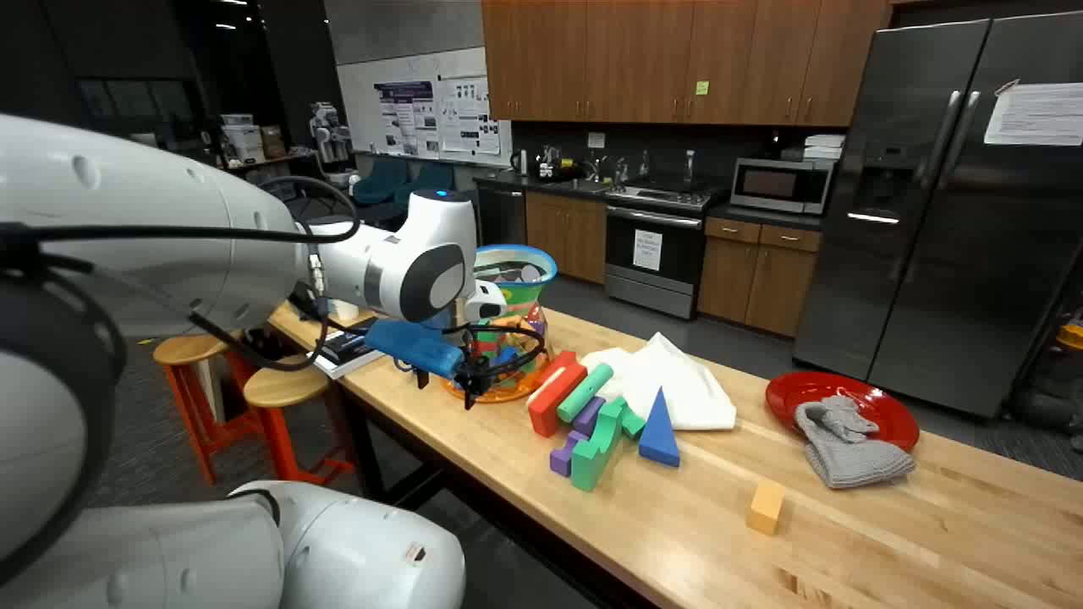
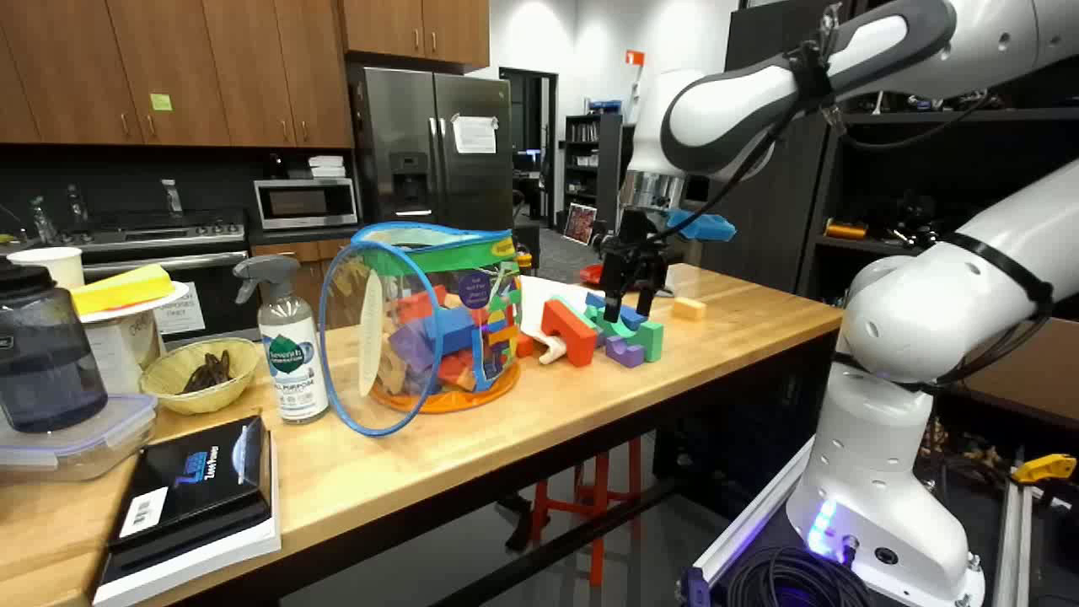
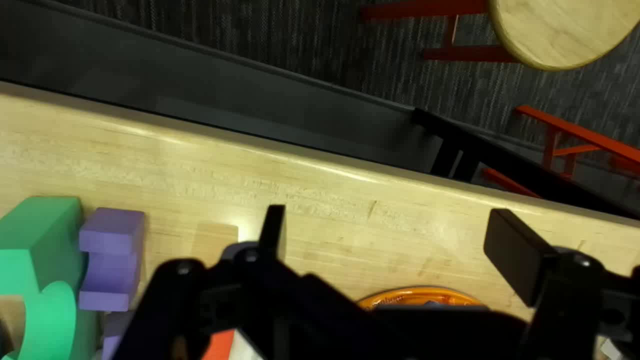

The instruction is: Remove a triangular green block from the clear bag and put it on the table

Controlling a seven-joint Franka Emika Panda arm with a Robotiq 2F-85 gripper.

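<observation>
The clear bag (image 1: 526,292) stands upright on the light-wood table (image 1: 702,533), full of multicoloured blocks. In an exterior view its round clear lid hangs open below the blue rim (image 2: 472,255). I cannot make out a triangular green block through the plastic. My gripper (image 1: 446,392) is open and empty above the table, on the near side of the bag. It also shows in an exterior view (image 2: 629,308). In the wrist view the fingers (image 3: 387,225) are wide apart over bare wood. The bag's orange base (image 3: 420,296) is partly hidden by the gripper body.
Beside the bag lie a green arch block (image 1: 596,448), purple blocks (image 1: 561,457), a red block (image 1: 556,397), a green cylinder (image 1: 585,393) and a blue wedge (image 1: 660,436). A white cloth (image 1: 677,389), spray bottle (image 2: 291,362) and red bowl (image 1: 787,393) stand farther off.
</observation>
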